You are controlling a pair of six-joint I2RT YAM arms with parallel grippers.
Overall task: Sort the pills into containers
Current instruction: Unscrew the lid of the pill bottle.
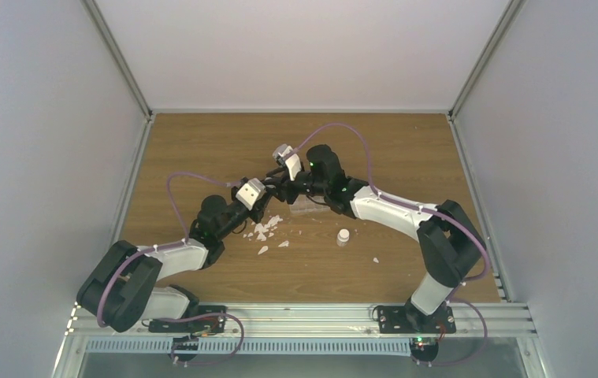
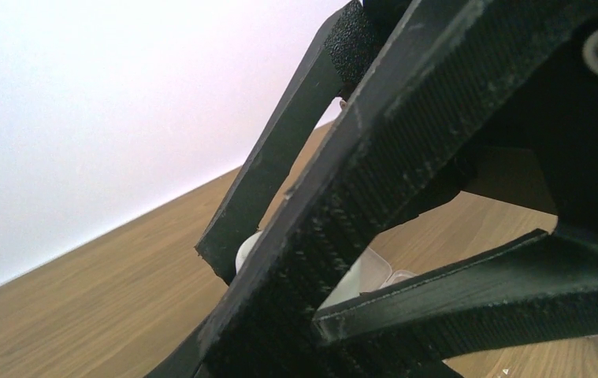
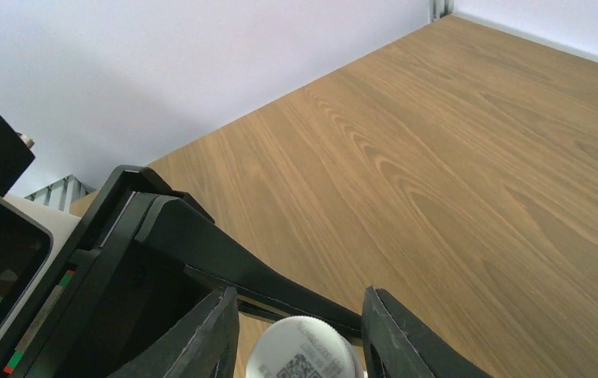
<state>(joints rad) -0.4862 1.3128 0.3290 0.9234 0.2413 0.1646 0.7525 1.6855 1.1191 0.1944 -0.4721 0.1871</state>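
Above the table's middle, my left gripper (image 1: 270, 191) is shut on a small white vial (image 3: 305, 356) and holds it off the wood. My right gripper (image 3: 299, 298) stands open round the vial's ribbed cap, with a gap on each side. In the left wrist view, black fingers (image 2: 280, 165) cross and hide most of the vial (image 2: 248, 248). The clear containers box (image 1: 309, 209) lies flat just right of the grippers. A corner of that box (image 2: 374, 272) shows under the fingers. The pills are too small to make out in any view.
White flakes (image 1: 268, 228) lie scattered in front of the left gripper. A second white vial (image 1: 343, 236) stands upright to the right of them. A lone white bit (image 1: 376, 259) lies nearer the right arm's base. White walls close in the table's sides and back.
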